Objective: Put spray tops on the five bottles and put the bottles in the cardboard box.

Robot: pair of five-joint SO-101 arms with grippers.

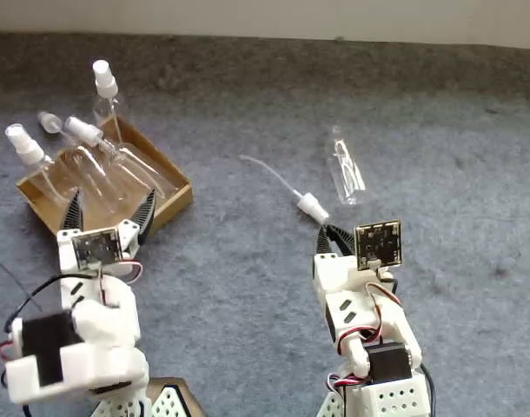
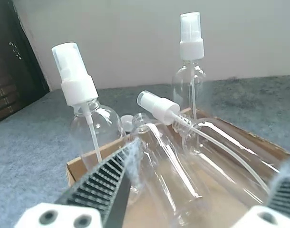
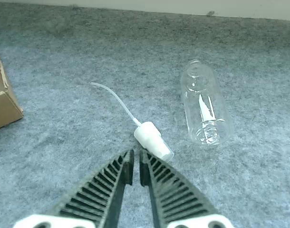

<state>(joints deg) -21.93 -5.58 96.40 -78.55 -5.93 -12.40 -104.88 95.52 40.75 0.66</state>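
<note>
The cardboard box (image 1: 174,198) sits at the far left and holds several clear bottles with white spray tops. Two stand upright (image 2: 83,109) (image 2: 191,61), and others lie flat (image 2: 159,107). My left gripper (image 1: 109,211) (image 2: 197,190) is open at the box's near edge, with the lying bottles between its fingers' line of sight. One bare bottle (image 1: 346,165) (image 3: 204,109) lies on the carpet right of centre. A loose spray top (image 1: 313,206) (image 3: 152,140) with its long tube lies beside it. My right gripper (image 1: 330,233) (image 3: 135,166) is shut, empty, just short of that spray top.
Grey carpet (image 1: 248,261) covers the table; a pale wall runs along the far edge. A corner of the box (image 3: 2,102) shows in the right wrist view. Open carpet lies between the box and the loose bottle.
</note>
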